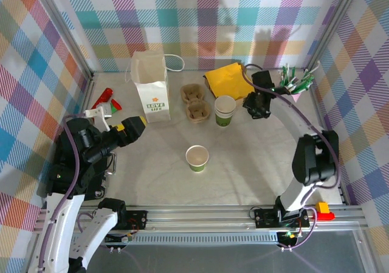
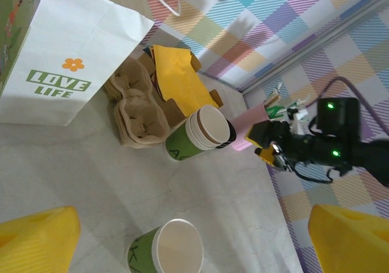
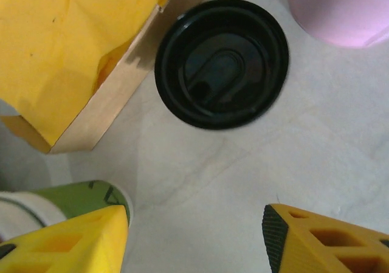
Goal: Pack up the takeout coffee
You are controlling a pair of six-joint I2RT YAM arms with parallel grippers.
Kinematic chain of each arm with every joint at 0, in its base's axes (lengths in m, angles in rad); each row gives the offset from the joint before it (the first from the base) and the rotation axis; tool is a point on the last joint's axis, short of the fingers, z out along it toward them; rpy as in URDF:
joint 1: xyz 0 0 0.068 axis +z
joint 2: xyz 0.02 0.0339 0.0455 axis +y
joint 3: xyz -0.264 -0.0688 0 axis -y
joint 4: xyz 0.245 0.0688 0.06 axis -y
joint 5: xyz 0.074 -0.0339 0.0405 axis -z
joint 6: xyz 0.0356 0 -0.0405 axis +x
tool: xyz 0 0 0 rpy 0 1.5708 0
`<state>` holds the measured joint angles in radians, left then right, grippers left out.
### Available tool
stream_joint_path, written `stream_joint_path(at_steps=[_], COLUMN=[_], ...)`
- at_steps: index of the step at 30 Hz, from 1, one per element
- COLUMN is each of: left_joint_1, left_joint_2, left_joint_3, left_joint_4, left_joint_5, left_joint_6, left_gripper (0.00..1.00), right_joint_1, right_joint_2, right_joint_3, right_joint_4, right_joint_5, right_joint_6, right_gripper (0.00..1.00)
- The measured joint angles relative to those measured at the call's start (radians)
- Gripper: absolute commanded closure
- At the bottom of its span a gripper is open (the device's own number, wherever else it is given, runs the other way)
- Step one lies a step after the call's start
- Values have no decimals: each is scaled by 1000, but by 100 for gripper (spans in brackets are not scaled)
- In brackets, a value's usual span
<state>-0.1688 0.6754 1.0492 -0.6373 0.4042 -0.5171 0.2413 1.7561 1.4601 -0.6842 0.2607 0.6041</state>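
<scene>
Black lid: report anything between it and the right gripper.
Nothing visible. The black lid lies uncovered on the table beyond the open right gripper; yellow napkins and a pink cup sit off to its sides.

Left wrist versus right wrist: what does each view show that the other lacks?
Left wrist: white paper bag printed LOVE LIFE, brown cardboard cup carrier, lone lidless cream-and-green paper cup. Right wrist: the whole face of the round black plastic lid, lying flat. Both: yellow napkin stack, pink container, stacked cream-and-green cups.
</scene>
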Motion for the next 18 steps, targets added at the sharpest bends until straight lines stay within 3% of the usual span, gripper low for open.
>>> stream_joint_path(at_steps=[18], left_joint_1=[0], left_joint_2=[-10], left_joint_3=[-8], left_joint_4=[7], left_joint_5=[-1], left_joint_6=[0], left_gripper=[4], right_joint_1=[-36], right_joint_2=[361], right_joint_3=[349], right_joint_4=[-127], right_joint_5=[-12], right_joint_6=[-211], right_gripper=[47])
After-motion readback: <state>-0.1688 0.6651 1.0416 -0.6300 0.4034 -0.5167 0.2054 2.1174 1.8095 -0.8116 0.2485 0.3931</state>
